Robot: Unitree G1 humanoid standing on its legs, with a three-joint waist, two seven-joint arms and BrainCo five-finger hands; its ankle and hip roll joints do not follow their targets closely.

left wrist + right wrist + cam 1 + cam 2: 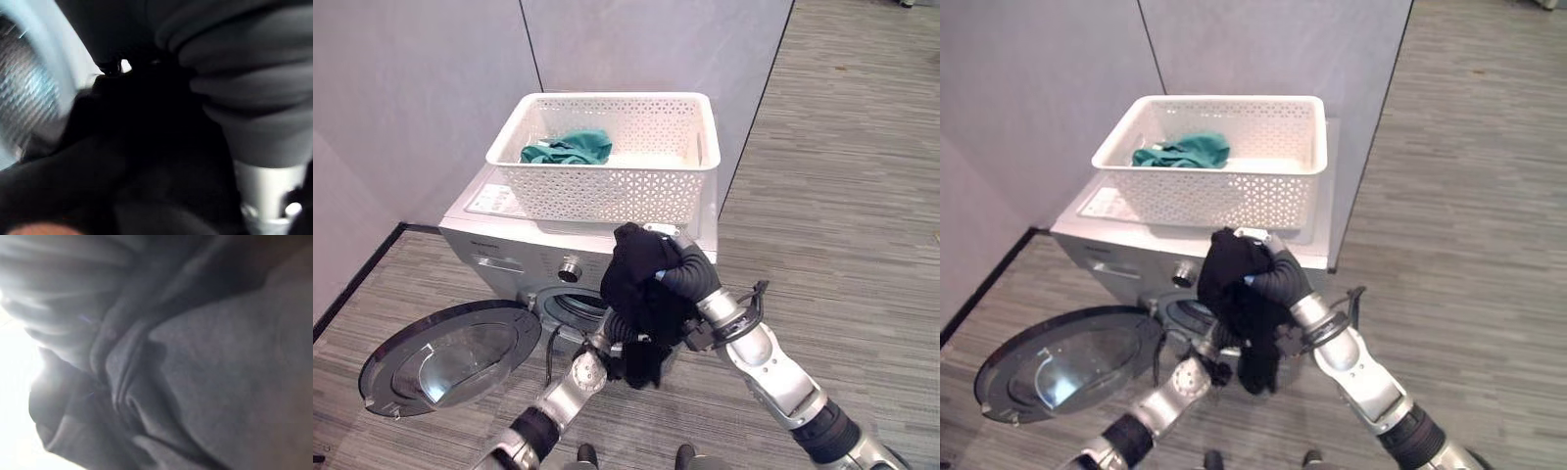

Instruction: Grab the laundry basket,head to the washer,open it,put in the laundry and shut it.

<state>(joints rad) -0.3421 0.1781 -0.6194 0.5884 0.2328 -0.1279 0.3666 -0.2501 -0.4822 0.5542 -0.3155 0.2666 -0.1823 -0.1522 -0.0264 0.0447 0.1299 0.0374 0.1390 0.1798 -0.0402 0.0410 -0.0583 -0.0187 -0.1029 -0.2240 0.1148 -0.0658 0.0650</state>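
Note:
A white laundry basket (607, 186) stands on top of the silver washer (499, 243), with a teal cloth (570, 149) inside it. The washer's round door (450, 352) hangs open to the left, and the drum opening (570, 305) shows behind the arms. My right hand (693, 276) is raised in front of the opening, shut on a black garment (641, 284) that bunches over it and hangs down. My left hand (607, 345) reaches up beneath the hanging cloth, which covers it. The left wrist view shows the black garment (146, 147) up close.
Grey partition walls (431, 88) stand behind and left of the washer. Striped grey carpet (842, 196) stretches away to the right. The open door juts out low over the floor at the left.

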